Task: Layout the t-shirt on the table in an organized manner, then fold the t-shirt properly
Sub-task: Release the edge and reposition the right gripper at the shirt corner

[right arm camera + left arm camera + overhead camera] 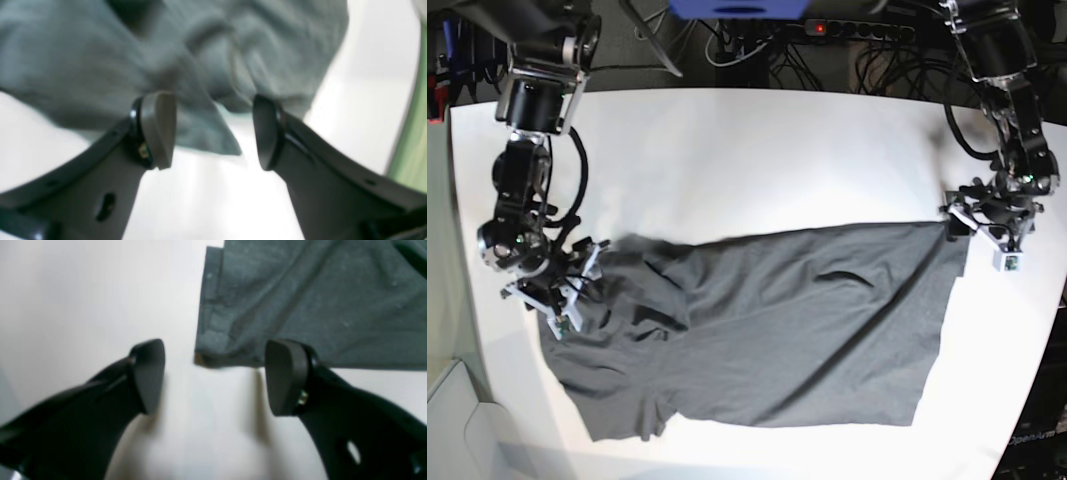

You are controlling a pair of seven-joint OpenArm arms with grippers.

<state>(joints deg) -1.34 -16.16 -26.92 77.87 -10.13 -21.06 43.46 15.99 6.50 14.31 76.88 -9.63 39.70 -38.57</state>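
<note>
A dark grey t-shirt [767, 320] lies spread on the white worktop [747, 150]. It fills the middle and the near part of the worktop. Its right side is mostly flat, with one small crease in the middle. Its left side is bunched up and full of folds.

The left gripper [213, 376] is at the far right corner of the t-shirt. Its jaws stand wide apart and hold nothing. In the left wrist view, bare worktop shows between the jaws, and the corner of the t-shirt lies just past the tips.

The right gripper [213, 130] is at the left edge of the t-shirt, over the bunched part. Its jaws are wide apart too. In the right wrist view, which is blurry, a point of cloth sits in the gap between the jaws, but they do not squeeze it.

A black power strip [857, 30] and cables [747, 50] lie beyond the far edge of the worktop.
</note>
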